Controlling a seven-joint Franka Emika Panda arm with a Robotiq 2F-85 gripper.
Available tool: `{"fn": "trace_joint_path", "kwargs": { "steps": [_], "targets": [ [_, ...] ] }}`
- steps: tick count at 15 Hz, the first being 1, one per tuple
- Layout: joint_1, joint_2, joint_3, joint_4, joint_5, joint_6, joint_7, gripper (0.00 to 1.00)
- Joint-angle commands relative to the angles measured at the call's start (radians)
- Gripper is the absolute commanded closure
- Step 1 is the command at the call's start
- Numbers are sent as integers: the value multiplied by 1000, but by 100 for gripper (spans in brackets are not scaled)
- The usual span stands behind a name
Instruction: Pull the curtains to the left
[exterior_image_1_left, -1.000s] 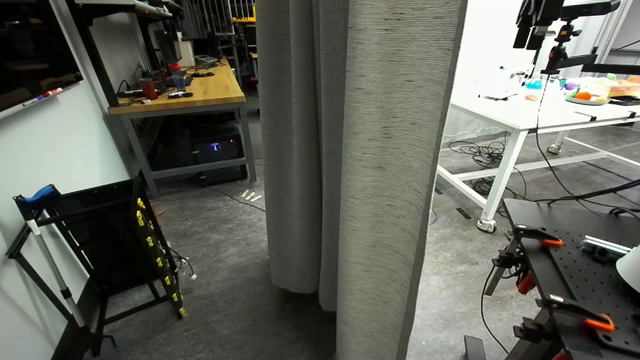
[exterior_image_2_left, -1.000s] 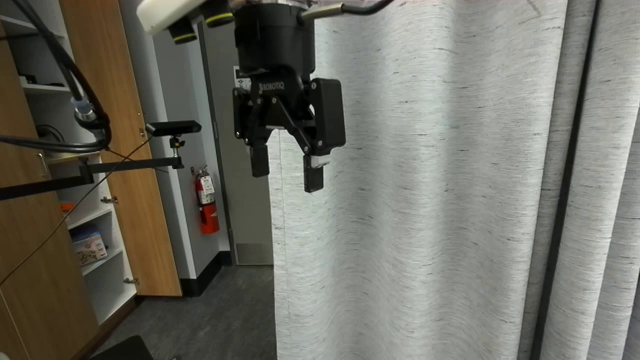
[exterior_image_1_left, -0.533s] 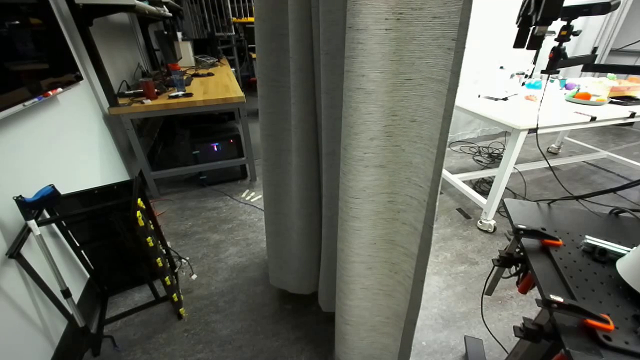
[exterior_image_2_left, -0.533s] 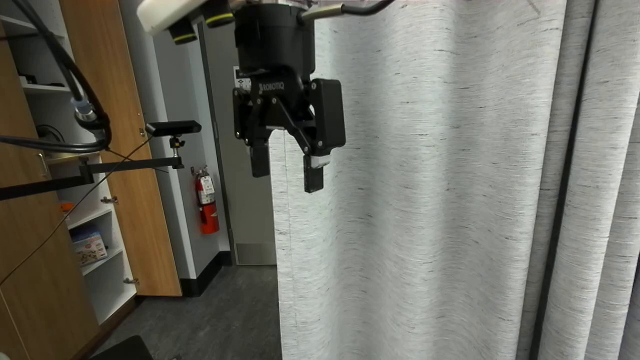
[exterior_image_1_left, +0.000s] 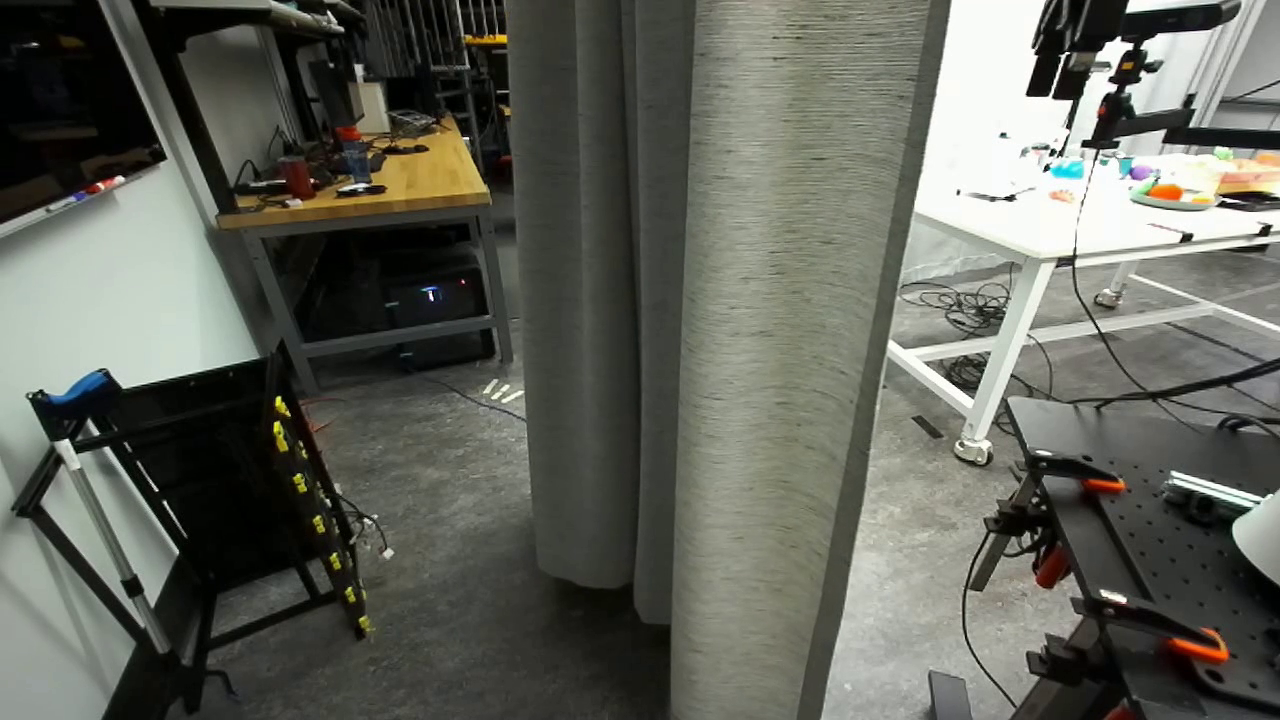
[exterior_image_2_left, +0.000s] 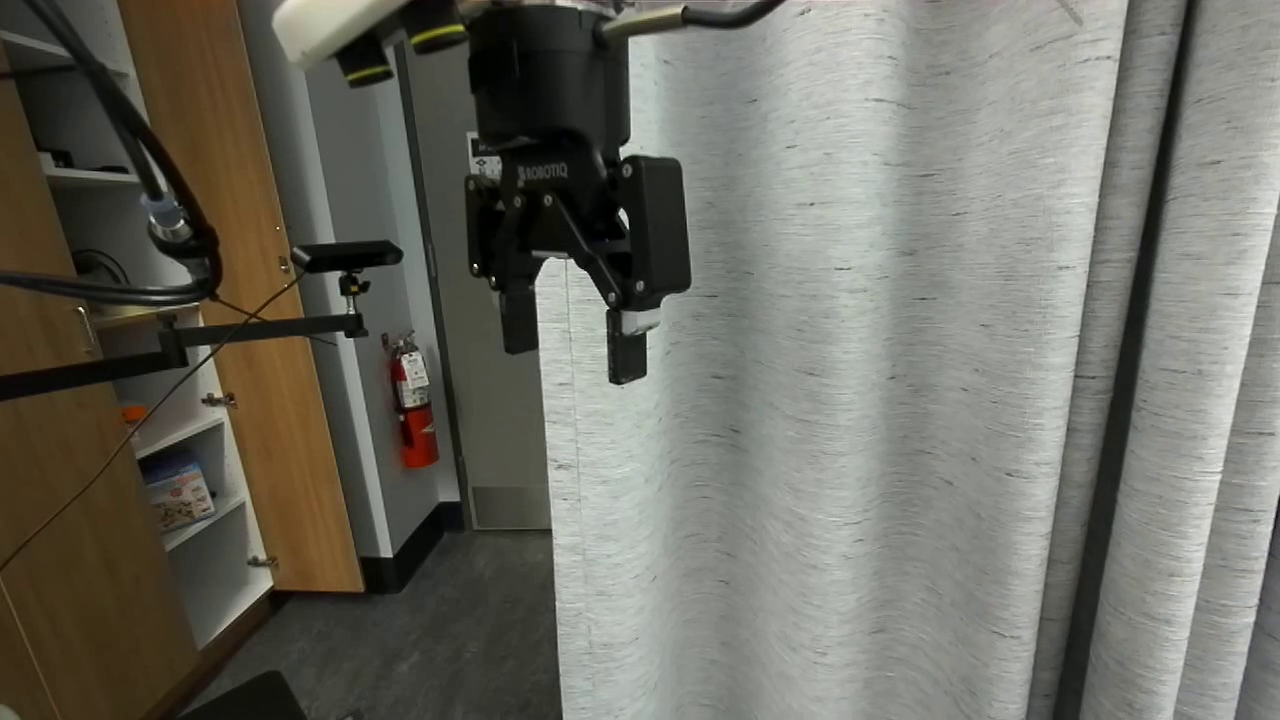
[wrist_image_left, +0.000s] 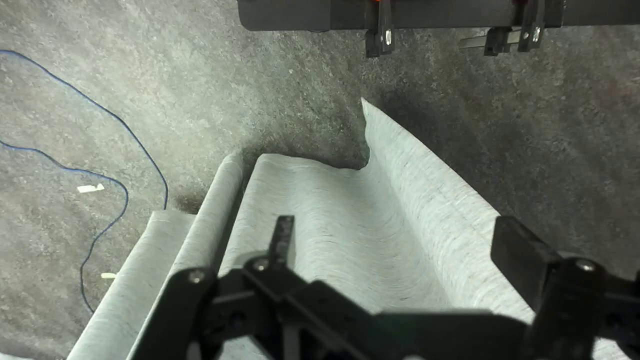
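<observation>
The tall light grey curtain hangs in vertical folds in both exterior views (exterior_image_1_left: 790, 350) (exterior_image_2_left: 850, 400). It also shows from above in the wrist view (wrist_image_left: 325, 210), with its free edge running toward the right finger. My gripper (exterior_image_2_left: 573, 340) points down in front of the curtain's left part, near its free edge. It is open, with nothing between the fingers; in the wrist view (wrist_image_left: 400, 240) curtain cloth shows behind the gap. The gripper also shows small at the top right in an exterior view (exterior_image_1_left: 1060, 75). I cannot tell how far the cloth is from the fingertips.
A black table (exterior_image_1_left: 1080, 480) with orange-handled clamps stands near the curtain. A white table (exterior_image_1_left: 1050, 235) is behind it. A camera on an arm (exterior_image_2_left: 347, 257) stands left of the gripper, before wooden cabinets (exterior_image_2_left: 290, 300). Blue cable (wrist_image_left: 125, 127) lies on the floor.
The curtain has swayed slightly; its free edge and folds have shifted a little. The gripper has stayed in place and remains open.
</observation>
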Motion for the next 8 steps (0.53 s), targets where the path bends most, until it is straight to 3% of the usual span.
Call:
{"fn": "trace_joint_path", "kwargs": {
  "steps": [1, 8],
  "targets": [
    [-1, 1, 1, 2, 1, -2, 0, 0],
    [1, -6, 2, -5, 0, 6, -3, 0]
  ]
}}
